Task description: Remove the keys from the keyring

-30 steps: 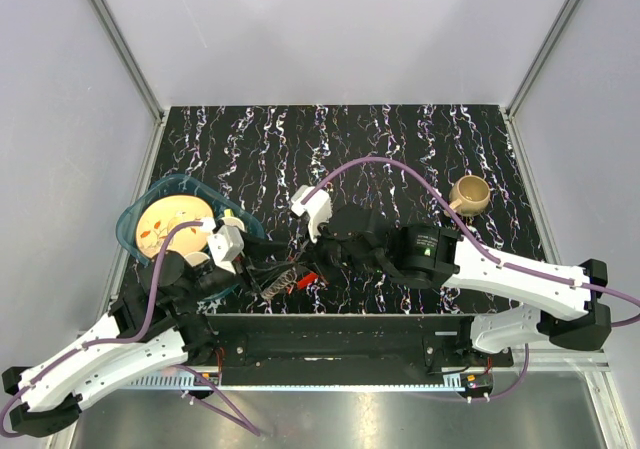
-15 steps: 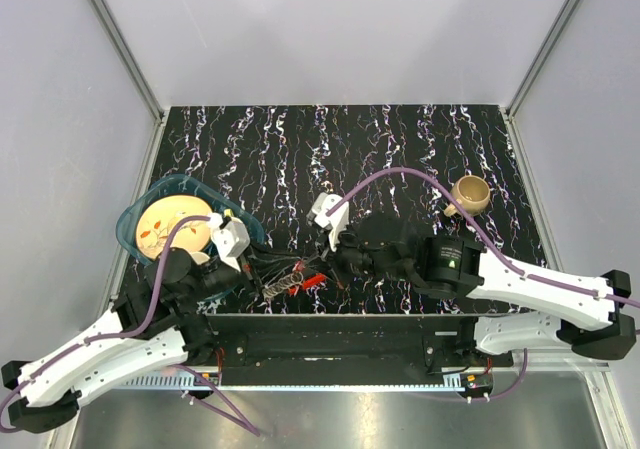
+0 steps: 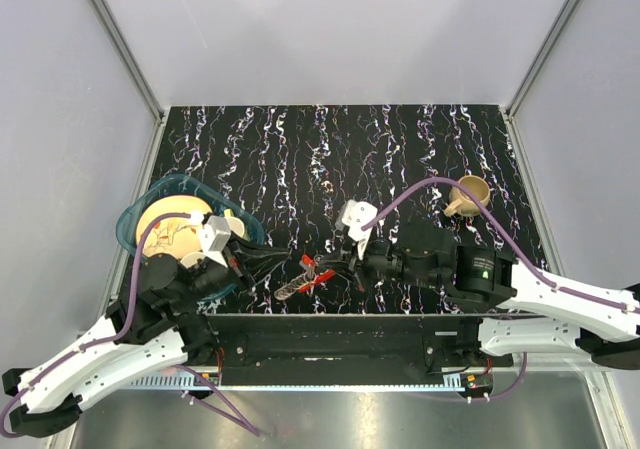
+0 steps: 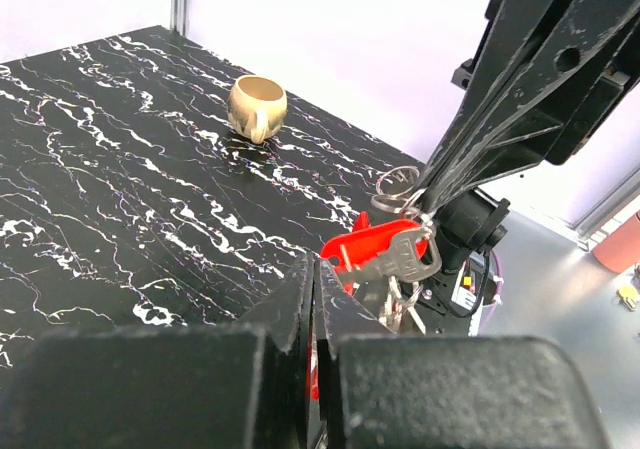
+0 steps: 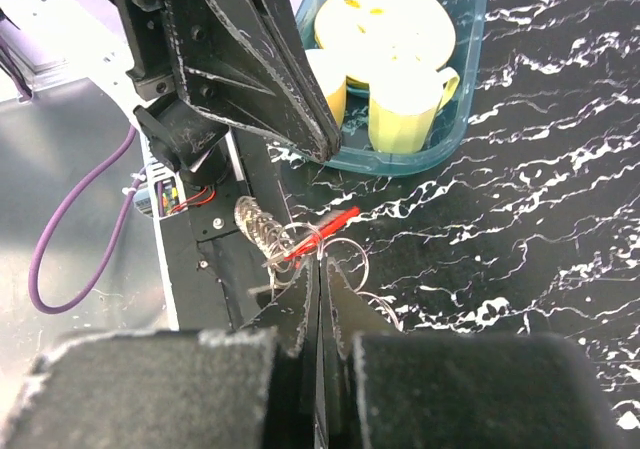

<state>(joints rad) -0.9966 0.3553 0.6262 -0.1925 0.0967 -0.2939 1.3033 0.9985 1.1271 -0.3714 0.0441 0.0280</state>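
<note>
From above, the keys (image 3: 312, 271) hang in a small bunch near the table's (image 3: 400, 149) 6 o'clock edge, between the two arms. The left fingers (image 3: 265, 259) reach in from 9 o'clock and the right fingers (image 3: 347, 261) from 3 o'clock. A tan mug (image 3: 468, 195) stands well apart at 3 o'clock. A teal tray (image 3: 128, 219) of yellow dishes sits at 9 o'clock.

In the left wrist view, the left fingers (image 4: 280, 309) are pressed together with only a thin slit between them. Whether they grip anything cannot be told. Just beyond their tips is a key with a red head (image 4: 372, 241). The keyring (image 4: 398, 182) is at 1 o'clock from it. The right fingers (image 4: 480, 139) slant down from 1 o'clock and meet the keyring at their tips. The mug (image 4: 257, 106) is far off at 11 o'clock.

In the right wrist view, the right fingers (image 5: 295, 314) are clamped together on the keyring (image 5: 345, 257), whose wire loops spread out from their tips. A red piece (image 5: 325, 231) and a coiled metal fob (image 5: 256, 225) lie at 11 o'clock from the tips. The left fingers (image 5: 250, 59) come down from 12 o'clock, closed to a point above the bunch. The tray (image 5: 478, 9) lies at 1 o'clock.
</note>
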